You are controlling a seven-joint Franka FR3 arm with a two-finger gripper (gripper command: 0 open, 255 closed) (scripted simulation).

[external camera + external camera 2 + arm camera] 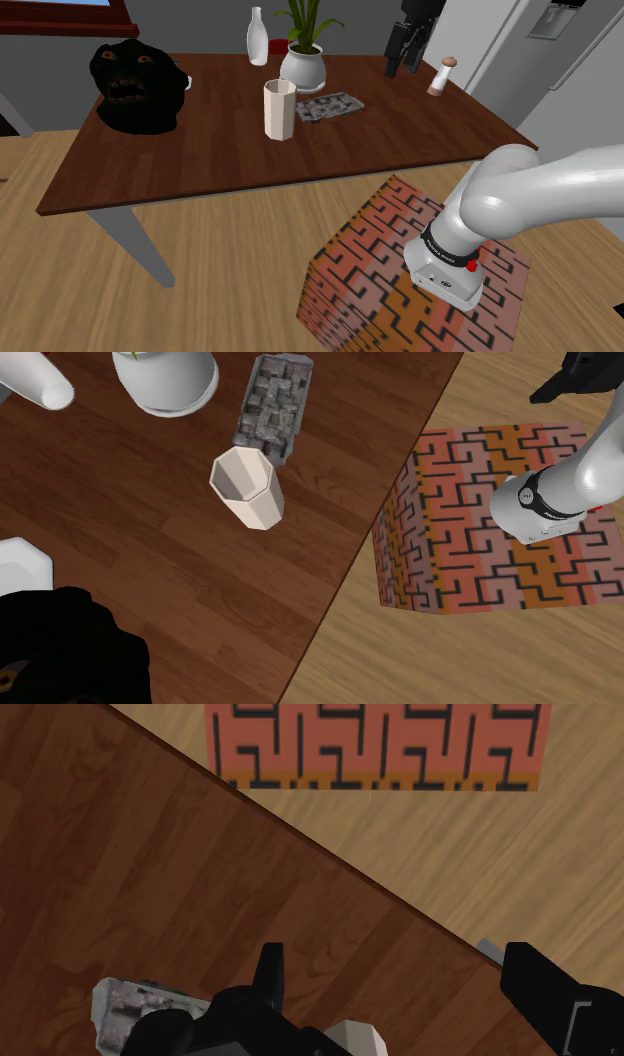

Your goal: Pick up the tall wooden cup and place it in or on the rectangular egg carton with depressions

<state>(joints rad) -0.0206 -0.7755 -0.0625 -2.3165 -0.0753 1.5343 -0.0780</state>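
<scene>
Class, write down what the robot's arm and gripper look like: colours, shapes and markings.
The arm is glossy white with rounded, tubular links; a black band with small white lettering rings one joint, beside a red spot. The gripper is all black, with two slim jaws.

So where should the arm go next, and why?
Probably lower toward the pale cup: the open jaws hang high over the table, well clear of the cup, which stands upright beside the grey egg carton.
</scene>
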